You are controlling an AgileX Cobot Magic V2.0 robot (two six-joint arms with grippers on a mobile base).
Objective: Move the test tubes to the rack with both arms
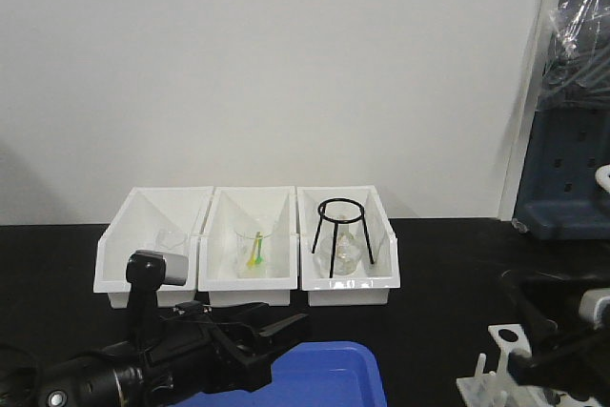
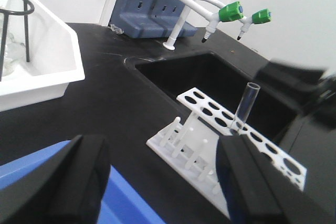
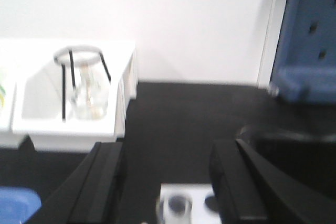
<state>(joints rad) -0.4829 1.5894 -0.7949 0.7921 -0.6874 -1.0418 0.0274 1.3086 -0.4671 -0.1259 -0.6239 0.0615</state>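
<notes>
One test tube (image 2: 245, 106) is standing in the rack (image 2: 210, 145) on the surface. Both your hands are hanging open, holding nothing. It looks thin, slippery glass, so pinch it softly near the top.

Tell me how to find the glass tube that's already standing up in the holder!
Find the black sink set into the dark counter. On its near edge sits the white rack full of round holes. The test tube is the one clear glass stick rising from a hole; every other hole in view is empty.
</notes>
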